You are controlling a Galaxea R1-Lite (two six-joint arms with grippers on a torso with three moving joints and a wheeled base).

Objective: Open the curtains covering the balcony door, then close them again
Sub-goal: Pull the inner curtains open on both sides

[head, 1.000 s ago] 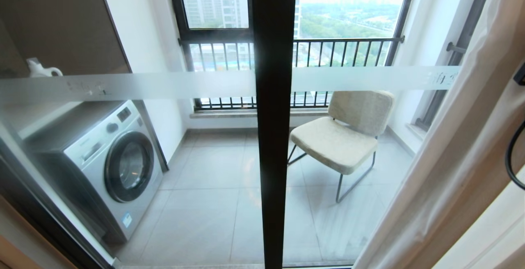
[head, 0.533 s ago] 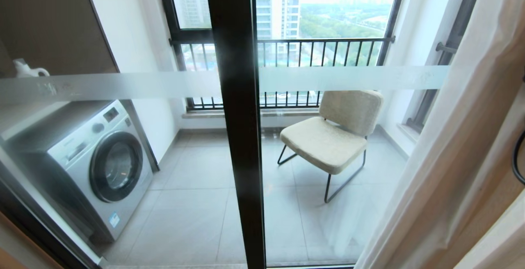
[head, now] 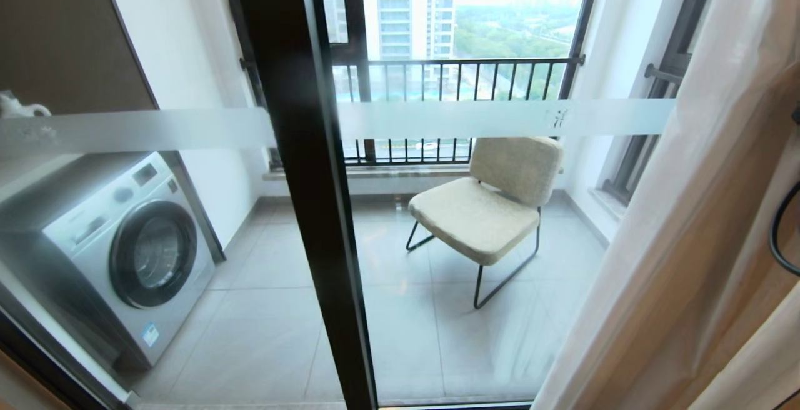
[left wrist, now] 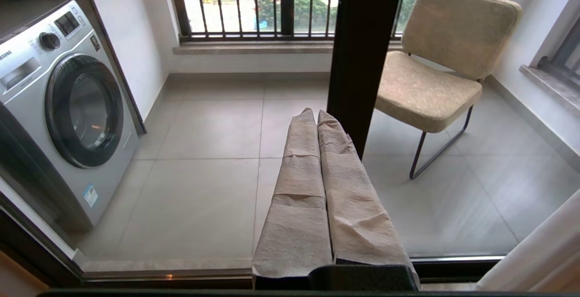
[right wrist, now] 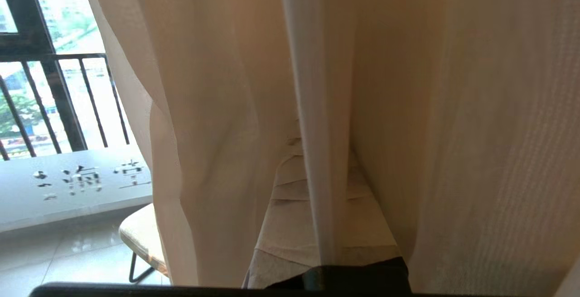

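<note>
Beyond the glass lies a tiled balcony with a silver front-loading washing machine (head: 119,254) on the left and a beige upholstered chair on thin metal legs (head: 490,200) toward the right. We're looking through the balcony door (head: 294,147), clear panes in dark frames crossed by a frosted white band, and most of it stands uncovered. The curtains (head: 687,222), a thin cream sheer over a heavier beige drape, hang bunched at the door's right edge, their long axis running floor to ceiling. Now the right end effector (right wrist: 317,238), padded fingers pressed together, is buried among those folds, a narrow pleat of sheer running straight over it, fabric on both sides; whether it actually pinches cloth I cannot tell. The left end effector (left wrist: 317,188) is closed on nothing, low in front of the glass near the dark centre frame, well away from the fabric. So the right arm is the nearer one, and the uncovered glass lies to its left.
</note>
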